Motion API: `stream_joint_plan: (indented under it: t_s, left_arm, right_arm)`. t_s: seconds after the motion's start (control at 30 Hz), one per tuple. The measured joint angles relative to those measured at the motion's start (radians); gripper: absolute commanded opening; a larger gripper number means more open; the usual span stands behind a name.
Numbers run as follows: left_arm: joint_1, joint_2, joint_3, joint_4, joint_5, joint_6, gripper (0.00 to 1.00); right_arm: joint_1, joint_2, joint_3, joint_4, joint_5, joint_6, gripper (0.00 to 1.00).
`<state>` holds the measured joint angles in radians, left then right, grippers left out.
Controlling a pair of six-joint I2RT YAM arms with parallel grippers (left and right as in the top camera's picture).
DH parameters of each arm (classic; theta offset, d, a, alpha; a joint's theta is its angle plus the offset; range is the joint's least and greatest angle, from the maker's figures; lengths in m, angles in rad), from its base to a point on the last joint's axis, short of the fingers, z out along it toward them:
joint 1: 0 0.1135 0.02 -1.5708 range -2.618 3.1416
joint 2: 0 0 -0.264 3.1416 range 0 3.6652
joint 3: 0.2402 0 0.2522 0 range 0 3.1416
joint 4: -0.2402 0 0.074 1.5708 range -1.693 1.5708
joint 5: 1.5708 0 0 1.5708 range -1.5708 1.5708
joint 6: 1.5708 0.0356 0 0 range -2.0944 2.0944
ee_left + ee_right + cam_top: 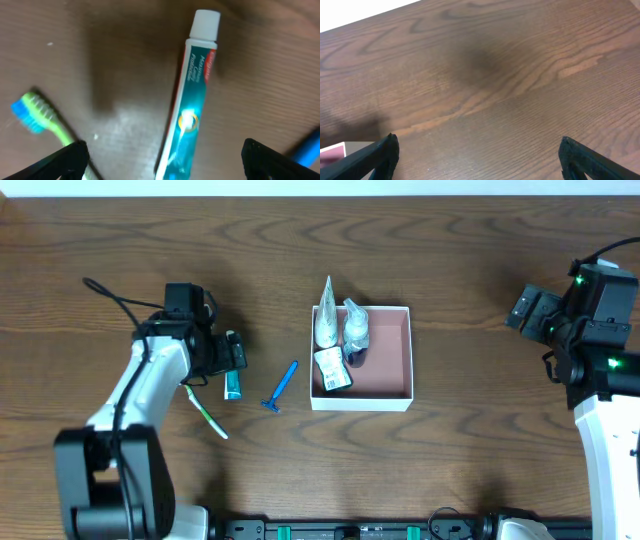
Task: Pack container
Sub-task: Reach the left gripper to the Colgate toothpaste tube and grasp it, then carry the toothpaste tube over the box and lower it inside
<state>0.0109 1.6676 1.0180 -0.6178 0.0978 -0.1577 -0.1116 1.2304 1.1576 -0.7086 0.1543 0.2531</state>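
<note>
The container [400,352] is a square white-walled box with a pinkish inside at the table's middle; its corner shows in the right wrist view [332,152]. In it lie a white tube [326,320], a clear bottle [356,328] and a small packet [333,369]. A teal toothpaste tube [233,380] lies left of the container; my left gripper [228,356] is open right over it, the tube [192,100] between its spread fingers. A green toothbrush [208,414] [42,117] lies beside the tube. A blue razor [281,387] lies between the tube and the container. My right gripper [480,155] is open and empty at the far right.
Bare dark wood table [480,260] surrounds the items. The right arm [590,320] stands at the right edge, well apart from the container. A black rail [350,530] runs along the front edge.
</note>
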Motion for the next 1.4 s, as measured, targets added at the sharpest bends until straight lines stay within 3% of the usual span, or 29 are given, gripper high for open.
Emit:
stream_joint_plan:
  t_s: [0.3,0.37,0.43,0.53,0.6,0.9,1.03,1.4]
  left_arm:
    - [-0.022,0.12,0.0,0.059,-0.01,0.055,1.0]
    - [-0.03,0.123,0.0,0.07,-0.021,0.07,0.94]
    - [-0.036,0.126,0.0,0.08,-0.034,0.079,0.77]
    - [-0.048,0.133,0.0,0.092,-0.057,0.093,0.38]
    - [-0.056,0.14,0.0,0.097,-0.065,0.104,0.28]
    - [-0.072,0.141,0.002,0.102,-0.089,0.111,0.14]
    - [-0.072,0.141,0.009,0.09,-0.09,0.108,0.13]
    - [-0.1,0.074,0.146,-0.171,-0.099,0.106,0.11]
  right_arm:
    - [0.0,0.0,0.0,0.0,0.0,0.0,0.99]
    - [0.0,0.0,0.0,0.0,0.0,0.0,0.99]
    - [0.0,0.0,0.0,0.0,0.0,0.0,0.99]
    - [0.0,0.0,0.0,0.0,0.0,0.0,0.99]
    - [0.0,0.0,0.0,0.0,0.0,0.0,0.99]
    - [0.0,0.0,0.0,0.0,0.0,0.0,0.99]
    - [0.0,0.0,0.0,0.0,0.0,0.0,0.99]
    - [0.0,0.0,0.0,0.0,0.0,0.0,0.99]
